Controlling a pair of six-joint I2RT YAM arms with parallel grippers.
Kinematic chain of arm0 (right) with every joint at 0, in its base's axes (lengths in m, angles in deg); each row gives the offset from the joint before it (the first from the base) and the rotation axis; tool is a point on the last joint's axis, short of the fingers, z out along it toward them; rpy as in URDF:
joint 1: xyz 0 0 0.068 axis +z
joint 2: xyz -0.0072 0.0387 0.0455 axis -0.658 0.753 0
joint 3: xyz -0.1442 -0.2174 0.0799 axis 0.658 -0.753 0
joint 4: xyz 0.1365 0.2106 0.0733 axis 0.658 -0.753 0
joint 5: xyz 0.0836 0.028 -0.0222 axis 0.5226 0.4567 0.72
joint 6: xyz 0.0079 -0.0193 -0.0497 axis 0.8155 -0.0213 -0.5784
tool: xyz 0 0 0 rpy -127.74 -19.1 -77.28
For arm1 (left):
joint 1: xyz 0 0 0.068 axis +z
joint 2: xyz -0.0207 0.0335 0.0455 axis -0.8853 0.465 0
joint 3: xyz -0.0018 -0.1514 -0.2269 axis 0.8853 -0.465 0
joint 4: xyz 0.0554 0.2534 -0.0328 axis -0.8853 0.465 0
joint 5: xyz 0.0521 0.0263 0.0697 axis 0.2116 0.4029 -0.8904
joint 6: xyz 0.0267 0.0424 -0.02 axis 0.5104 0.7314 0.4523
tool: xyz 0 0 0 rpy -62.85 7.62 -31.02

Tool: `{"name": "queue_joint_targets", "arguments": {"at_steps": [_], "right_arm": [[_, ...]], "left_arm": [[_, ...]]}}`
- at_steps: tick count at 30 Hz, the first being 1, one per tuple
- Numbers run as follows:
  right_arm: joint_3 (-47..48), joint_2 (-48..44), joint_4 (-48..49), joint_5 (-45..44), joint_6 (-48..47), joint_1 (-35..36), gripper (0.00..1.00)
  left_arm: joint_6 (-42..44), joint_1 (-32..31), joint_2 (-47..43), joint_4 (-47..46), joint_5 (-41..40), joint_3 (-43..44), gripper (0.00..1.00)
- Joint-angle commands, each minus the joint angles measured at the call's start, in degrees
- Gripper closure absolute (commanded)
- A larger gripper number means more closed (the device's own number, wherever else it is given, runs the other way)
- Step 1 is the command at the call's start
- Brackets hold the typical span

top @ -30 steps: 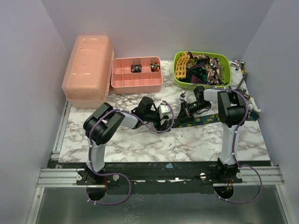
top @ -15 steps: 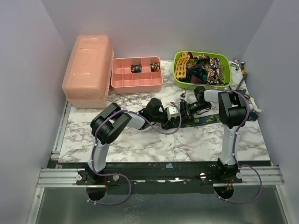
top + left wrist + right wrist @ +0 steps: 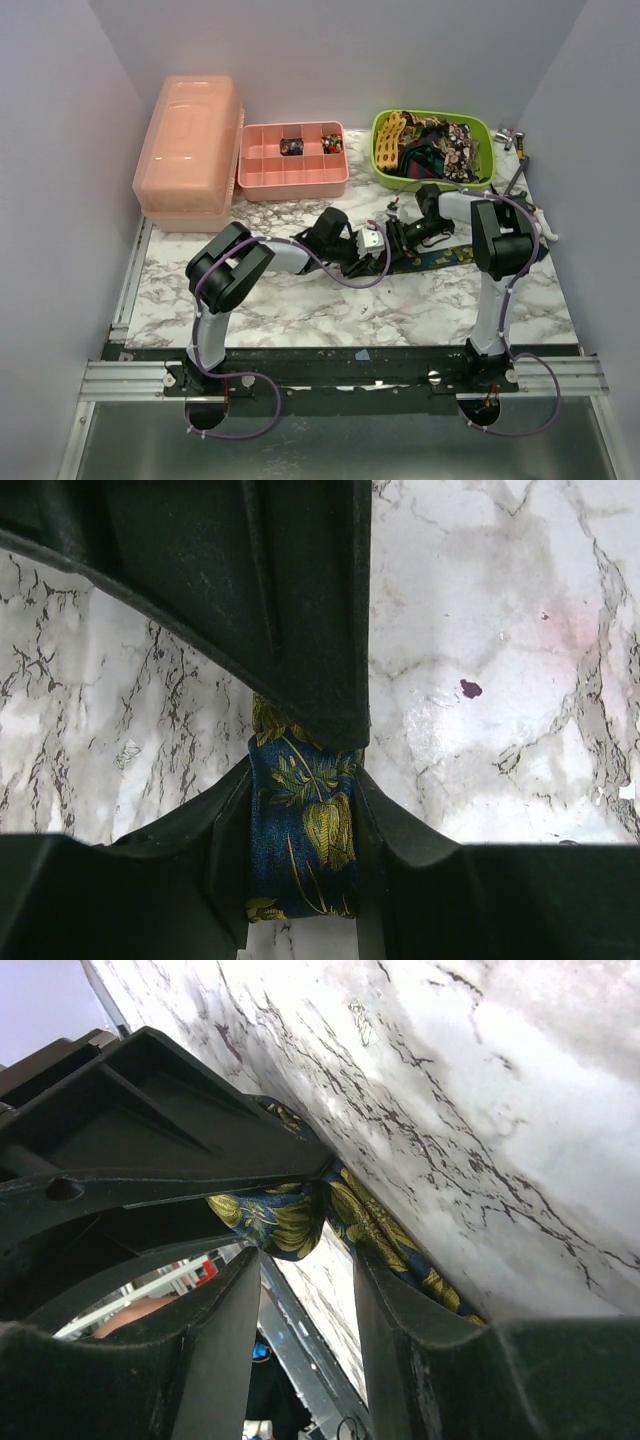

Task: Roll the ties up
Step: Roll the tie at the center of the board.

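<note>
The dark navy tie [image 3: 452, 256] with yellow-green leaves lies on the marble table, running right from the two grippers. My left gripper [image 3: 377, 249] is shut on its rolled end; in the left wrist view the tie [image 3: 305, 825] sits pinched between both fingers of the gripper [image 3: 303, 776]. My right gripper [image 3: 399, 237] faces it closely. In the right wrist view the gripper [image 3: 305, 1260] is open. A fold of the tie [image 3: 285, 1218] hangs just beyond its tips and the strip runs along the right finger [image 3: 400, 1320]. More ties [image 3: 432, 148] are piled in the green basket.
The green basket [image 3: 378, 150] stands at the back right. A pink compartment tray [image 3: 262, 180] holding rolled ties [image 3: 292, 146] is at the back centre. A pink lidded box [image 3: 190, 150] is at the back left. Small tools [image 3: 515, 140] lie by the right wall.
My left arm has shifted slightly right, its gripper still close beside the right gripper at the tie's end. The right arm has barely moved.
</note>
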Motion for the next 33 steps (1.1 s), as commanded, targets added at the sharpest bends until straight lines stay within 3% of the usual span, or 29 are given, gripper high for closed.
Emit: {"name": "queue_joint_targets", "arguments": {"at_steps": [1,8,11,14,17,22,26,27,30,33], "right_arm": [[0.63,2.8,2.48,1.56,0.93,0.46,0.55],[2.1,6.53,2.96,1.09,1.58,0.46,0.8],[2.5,7.84,2.76,-0.9,1.48,0.46,0.99],[1.76,8.78,3.02,-6.03,1.47,0.46,0.99],[1.02,9.96,3.1,-10.27,1.65,0.39,0.99],[0.71,11.34,3.81,-13.83,2.26,0.45,0.99],[1.94,13.06,2.87,-15.0,1.89,0.46,1.0],[2.19,13.21,2.84,-15.07,1.68,0.47,0.99],[3.37,12.61,2.63,-13.8,0.99,0.46,0.99],[3.19,8.25,3.34,-11.16,1.01,0.4,0.94]], "left_arm": [[2.34,-0.5,2.94,9.34,-3.58,-0.58,0.69],[3.05,-0.59,3.36,9.55,-3.2,-0.49,0.67],[2.26,-0.51,3.61,9.21,-2.98,-0.01,0.61],[-1.21,0.7,2.43,2.15,1.03,-3.41,0.4],[-5.98,2.51,0.94,-12.95,5.92,-9.53,0.24],[-6.09,2.55,2.57,-26.63,7.87,-12.63,0.22],[-10.18,2.4,6.9,-32.17,7.09,-9.85,0.28],[-10.78,2.25,7.78,-32.7,6.58,-9.18,0.32],[-8.71,1.46,8.4,-30.09,4.32,-8.45,0.61],[-6.09,1.34,5.77,-19.87,1.89,-7.97,0.72]]}}
